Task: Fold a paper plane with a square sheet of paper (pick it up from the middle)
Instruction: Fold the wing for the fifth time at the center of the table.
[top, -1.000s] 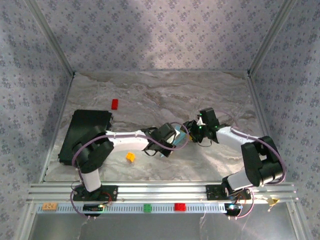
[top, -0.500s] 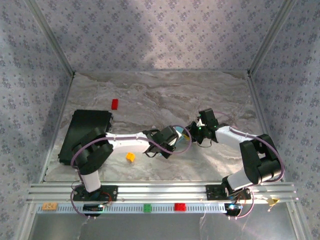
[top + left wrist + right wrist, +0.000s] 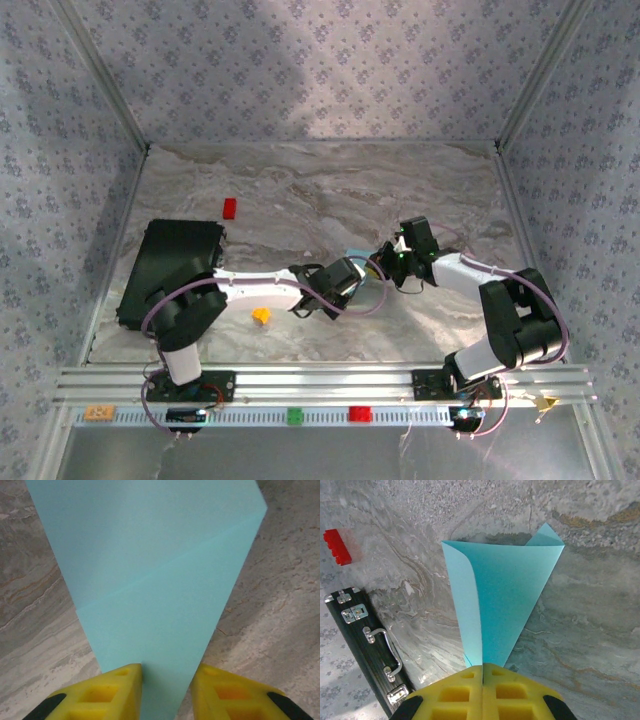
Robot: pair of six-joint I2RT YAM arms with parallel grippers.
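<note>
The light-blue sheet of paper [image 3: 505,595], folded into a long tapering dart, is held off the marble table between both arms. My right gripper [image 3: 482,670] is shut on its narrow end, and its wide end flares open away from the fingers. My left gripper [image 3: 166,690] is open, its yellow fingers [image 3: 115,692] standing apart on either side of the paper [image 3: 155,580], which shows a slanted crease. From above, the left gripper [image 3: 345,272] and right gripper [image 3: 387,258] nearly meet at the table's middle, with a sliver of paper [image 3: 356,253] between them.
A black case [image 3: 170,270] lies at the left edge, also seen beside the right wrist [image 3: 365,640]. A red block [image 3: 230,208] sits behind it and an orange block [image 3: 261,316] lies near the left arm. Small blocks [image 3: 295,416] rest on the front rail.
The right jaws have closed on the paper's narrow end. The left jaws have parted and let go of it. The paper now shows less from above.
</note>
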